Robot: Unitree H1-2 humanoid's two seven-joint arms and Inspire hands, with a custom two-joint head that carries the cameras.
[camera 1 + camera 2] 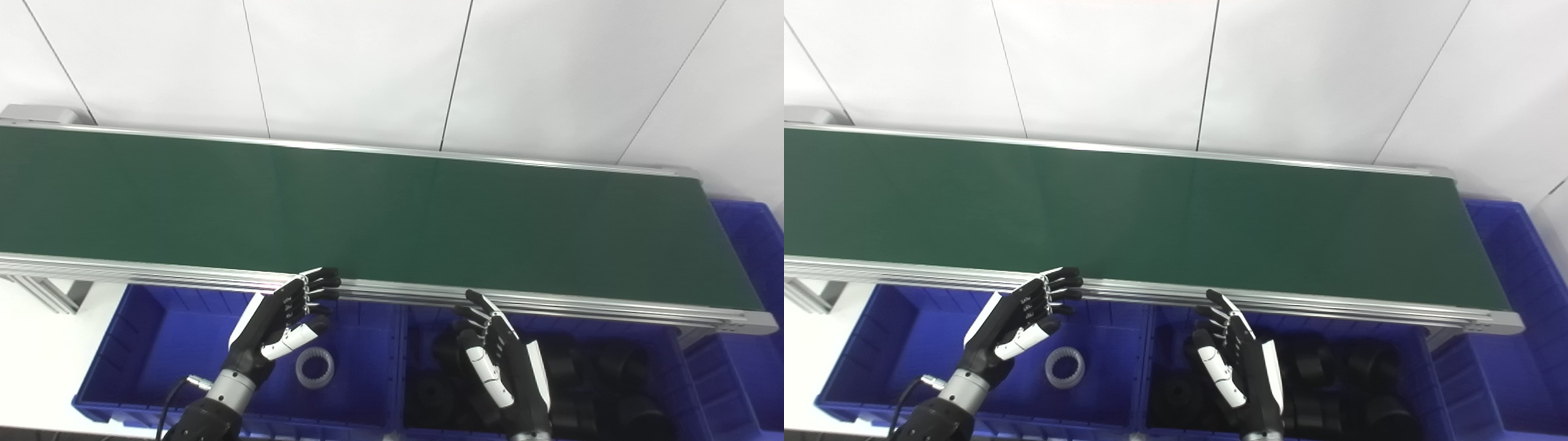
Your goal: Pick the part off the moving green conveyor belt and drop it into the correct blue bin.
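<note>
The green conveyor belt (380, 214) runs across the picture and carries no part in view. My left hand (282, 315) hovers open over the left blue bin (122, 343), fingertips near the belt's front rail. A single white ring part (315, 367) lies in that bin, just right of the hand. My right hand (499, 361) is open above the middle blue bin (677, 380), which holds several black ring parts (582, 373). Neither hand holds anything.
A third blue bin (756, 257) stands past the belt's right end. The belt's aluminium front rail (184, 272) overhangs the bins' back edges. A white wall rises behind the belt, and a white tabletop (30, 361) shows at the left.
</note>
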